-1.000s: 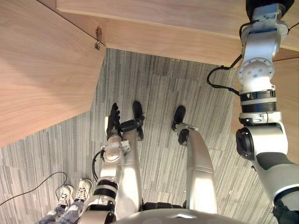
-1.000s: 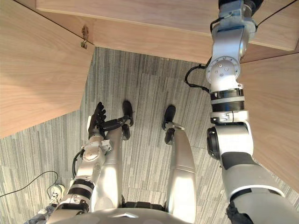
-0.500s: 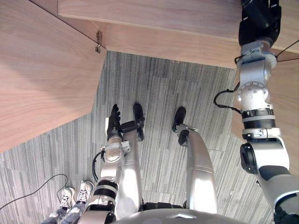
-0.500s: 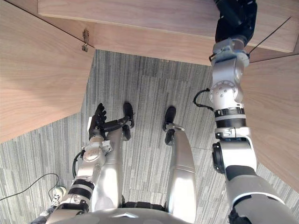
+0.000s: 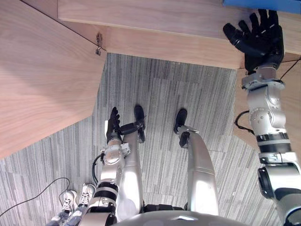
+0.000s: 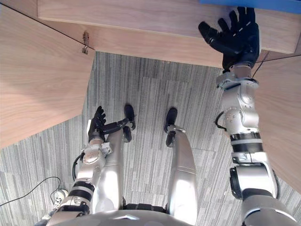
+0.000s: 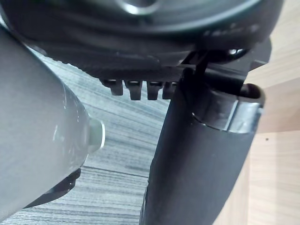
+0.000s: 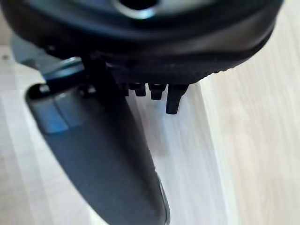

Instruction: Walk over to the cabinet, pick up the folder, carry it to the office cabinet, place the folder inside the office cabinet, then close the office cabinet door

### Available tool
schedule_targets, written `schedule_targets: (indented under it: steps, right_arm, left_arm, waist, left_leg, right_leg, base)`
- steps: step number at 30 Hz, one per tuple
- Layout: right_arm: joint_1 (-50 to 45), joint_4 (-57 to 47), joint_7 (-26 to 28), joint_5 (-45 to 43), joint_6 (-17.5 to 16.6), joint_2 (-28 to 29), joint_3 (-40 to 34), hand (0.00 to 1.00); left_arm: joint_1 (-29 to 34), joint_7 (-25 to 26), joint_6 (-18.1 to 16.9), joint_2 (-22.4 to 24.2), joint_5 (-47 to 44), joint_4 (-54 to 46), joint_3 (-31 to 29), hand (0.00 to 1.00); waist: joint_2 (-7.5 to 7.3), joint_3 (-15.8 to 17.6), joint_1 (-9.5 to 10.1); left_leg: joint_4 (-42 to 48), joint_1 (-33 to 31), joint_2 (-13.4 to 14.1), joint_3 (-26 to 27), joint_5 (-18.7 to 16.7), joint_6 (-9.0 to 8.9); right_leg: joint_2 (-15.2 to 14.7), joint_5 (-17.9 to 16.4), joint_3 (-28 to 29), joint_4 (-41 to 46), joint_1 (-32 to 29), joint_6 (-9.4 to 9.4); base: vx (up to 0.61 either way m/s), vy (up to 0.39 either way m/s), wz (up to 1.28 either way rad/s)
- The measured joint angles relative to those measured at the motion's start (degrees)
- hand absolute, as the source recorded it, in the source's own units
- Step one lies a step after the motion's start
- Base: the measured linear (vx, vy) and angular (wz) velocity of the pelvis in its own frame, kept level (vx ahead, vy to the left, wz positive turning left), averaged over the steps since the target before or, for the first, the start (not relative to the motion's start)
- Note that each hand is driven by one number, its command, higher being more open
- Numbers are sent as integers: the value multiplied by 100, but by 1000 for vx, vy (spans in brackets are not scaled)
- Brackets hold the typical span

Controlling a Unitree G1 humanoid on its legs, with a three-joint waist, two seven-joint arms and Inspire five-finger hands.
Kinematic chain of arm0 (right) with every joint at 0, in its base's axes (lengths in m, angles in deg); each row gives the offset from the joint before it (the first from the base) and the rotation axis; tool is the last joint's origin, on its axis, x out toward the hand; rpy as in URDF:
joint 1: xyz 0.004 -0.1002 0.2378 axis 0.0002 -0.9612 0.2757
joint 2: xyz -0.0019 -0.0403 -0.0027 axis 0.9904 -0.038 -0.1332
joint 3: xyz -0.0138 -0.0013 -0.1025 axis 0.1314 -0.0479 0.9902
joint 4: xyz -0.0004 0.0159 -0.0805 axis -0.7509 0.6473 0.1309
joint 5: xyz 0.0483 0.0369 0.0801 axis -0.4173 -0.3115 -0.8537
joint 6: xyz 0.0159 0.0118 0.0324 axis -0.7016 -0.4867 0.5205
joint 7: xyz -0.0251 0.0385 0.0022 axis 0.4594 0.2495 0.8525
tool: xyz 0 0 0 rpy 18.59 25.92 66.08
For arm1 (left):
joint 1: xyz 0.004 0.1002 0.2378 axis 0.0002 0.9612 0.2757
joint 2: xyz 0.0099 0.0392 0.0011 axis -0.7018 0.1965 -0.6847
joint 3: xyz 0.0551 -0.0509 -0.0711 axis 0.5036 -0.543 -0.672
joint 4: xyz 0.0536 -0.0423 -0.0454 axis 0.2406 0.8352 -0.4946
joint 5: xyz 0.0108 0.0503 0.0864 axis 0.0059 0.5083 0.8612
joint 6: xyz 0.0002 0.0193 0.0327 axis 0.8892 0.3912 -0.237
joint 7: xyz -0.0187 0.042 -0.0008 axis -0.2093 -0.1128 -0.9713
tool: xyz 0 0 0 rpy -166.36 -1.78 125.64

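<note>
Right hand (image 5: 257, 37) raised, fingers spread, left hand (image 5: 113, 125) low

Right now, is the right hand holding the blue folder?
No, the right hand is spread open, fingers straight, just below the blue folder edge.

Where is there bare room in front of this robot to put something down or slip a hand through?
The wooden board is bare from the hinge across to the raised right hand, open just below the blue folder; that corner is crowded. The grey carpet between the open door and the board is free.
</note>
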Motion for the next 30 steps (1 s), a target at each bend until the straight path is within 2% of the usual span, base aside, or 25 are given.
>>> schedule_targets:
  steps: [5,9,12,15,19,23,27,29,30]
  right_arm:
    - [-347,-293,161,927,110,-746,345,100]
    - [-345,-313,408,1699,236,-1350,672,100]
    - [-222,-279,508,2341,362,-1694,900,100]
    - [-57,-121,548,2930,438,-1857,1064,100]
    - [14,51,524,3846,498,-1863,1075,100]
    - [-137,24,455,4171,459,-1860,1025,100]
    - [-459,-215,453,4048,402,-1716,811,100]
    - [-644,-496,417,3608,304,-1386,532,100]
    - [-723,-681,335,3439,220,-1104,340,0]
  left_arm:
    - [67,-23,-4,-37,9,-32,-43,100]
    - [193,-105,-20,-107,15,-112,-227,100]
    - [271,-137,-16,-231,16,-93,-232,100]
    - [283,-154,-14,-254,15,-12,-251,100]
    - [352,-207,-8,-351,15,16,-250,100]
    - [398,-227,2,-399,32,52,-250,100]
    - [413,-250,2,-393,144,46,-244,100]
    - [416,-249,-5,-393,175,41,-235,100]
    - [415,-248,-10,-393,203,38,-229,100]
  waist:
    - [-32,-7,-26]
    - [-150,-22,-45]
    - [-234,-30,-47]
    - [-252,-39,-44]
    - [-366,-104,-27]
    - [-413,-131,-6]
    - [-414,-132,31]
    - [-414,-132,23]
    - [-414,-132,19]
  left_leg:
    - [38,18,-2,35,-67,47]
    - [14,35,-3,77,-84,50]
    - [-15,55,-3,97,-84,51]
    - [-29,104,-4,98,-87,55]
    - [-62,137,-7,113,-90,59]
    - [-87,138,-19,122,-91,60]
    - [-104,148,-24,129,-91,60]
    - [-107,156,-22,135,-91,60]
    - [-107,158,-22,138,-92,59]
  right_leg:
    - [-3,-3,35,-38,38,48]
    - [-4,-1,65,-74,38,63]
    - [-4,4,76,-101,49,71]
    - [-6,9,68,-136,112,78]
    - [-6,19,69,-190,147,92]
    - [-16,23,70,-215,153,99]
    - [-20,21,71,-215,153,99]
    - [-18,21,76,-213,152,98]
    - [-18,20,79,-211,152,98]
  base:
    - [36,44,-3]
    - [32,22,-3]
    - [38,11,-1]
    - [22,8,0]
    - [0,0,0]
    - [10,2,0]
    - [8,1,0]
    - [0,0,0]
    - [0,0,0]
